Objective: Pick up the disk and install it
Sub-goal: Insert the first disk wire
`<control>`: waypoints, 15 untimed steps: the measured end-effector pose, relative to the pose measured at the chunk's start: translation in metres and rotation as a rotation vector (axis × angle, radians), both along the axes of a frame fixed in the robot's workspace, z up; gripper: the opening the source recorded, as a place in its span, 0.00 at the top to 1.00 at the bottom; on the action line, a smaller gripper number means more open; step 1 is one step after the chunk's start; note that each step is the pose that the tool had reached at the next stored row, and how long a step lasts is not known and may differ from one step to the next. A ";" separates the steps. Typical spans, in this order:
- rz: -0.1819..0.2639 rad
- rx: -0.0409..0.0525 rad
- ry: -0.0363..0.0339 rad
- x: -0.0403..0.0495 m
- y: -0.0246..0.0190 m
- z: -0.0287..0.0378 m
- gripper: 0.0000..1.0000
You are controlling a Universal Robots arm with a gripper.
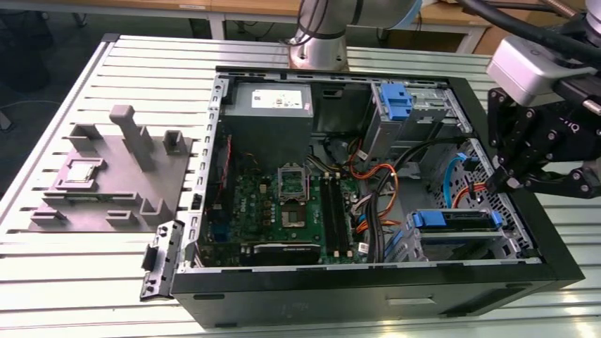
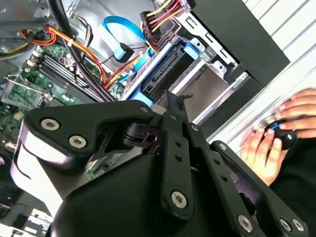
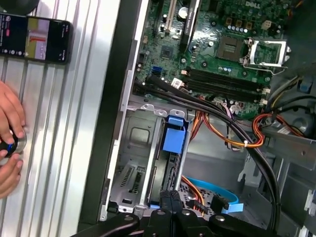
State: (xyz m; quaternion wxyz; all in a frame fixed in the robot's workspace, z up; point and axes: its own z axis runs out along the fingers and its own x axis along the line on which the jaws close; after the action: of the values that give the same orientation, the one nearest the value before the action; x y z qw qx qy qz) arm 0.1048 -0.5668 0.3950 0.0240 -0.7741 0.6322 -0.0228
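Over the corner of the opened computer case (image 1: 376,289) at the exterior view's right, the gripper (image 1: 511,182) hung with its fingers pressed together and nothing between them. We found the disk (image 1: 455,220) just below it, standing on edge in the metal drive cage (image 1: 511,243) with its blue frame turned up toward the open side. We judged that this put its one graspable part facing the arm. Whether it was fully seated we could not tell.

The case lay on its side on the slatted table (image 1: 141,56) with the panel off, which we took as the reason the arm could reach straight down into it. Black and orange cables (image 1: 381,211) ran beside the cage, not across it, so the slot was free.

We counted one gripper, one disk, one case, one circuit board (image 1: 281,204) and one grey power box (image 1: 272,105). Blue plastic parts numbered two: the disk's frame and an upright latch (image 1: 396,102) at the far end of the case. One grey fixture plate (image 1: 112,176) sat on the table at the exterior view's left, well apart from the work.

In the first wrist view one phone (image 3: 34,32) lay flat on the table beside the case. In the second wrist view a person's hands (image 2: 261,150) rested on one small round knob (image 2: 281,133), probably a controller. Two hands held it.
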 end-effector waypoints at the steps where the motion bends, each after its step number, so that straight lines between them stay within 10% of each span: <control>1: 0.010 0.0000 0.0000 0.0001 0.0000 -0.0002 0.90; 15: 0.060 -0.0001 -0.0081 0.0020 0.0000 -0.0059 0.90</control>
State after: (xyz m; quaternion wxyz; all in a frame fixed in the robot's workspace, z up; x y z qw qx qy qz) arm 0.1068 -0.5668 0.3891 0.0272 -0.7926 0.6087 -0.0253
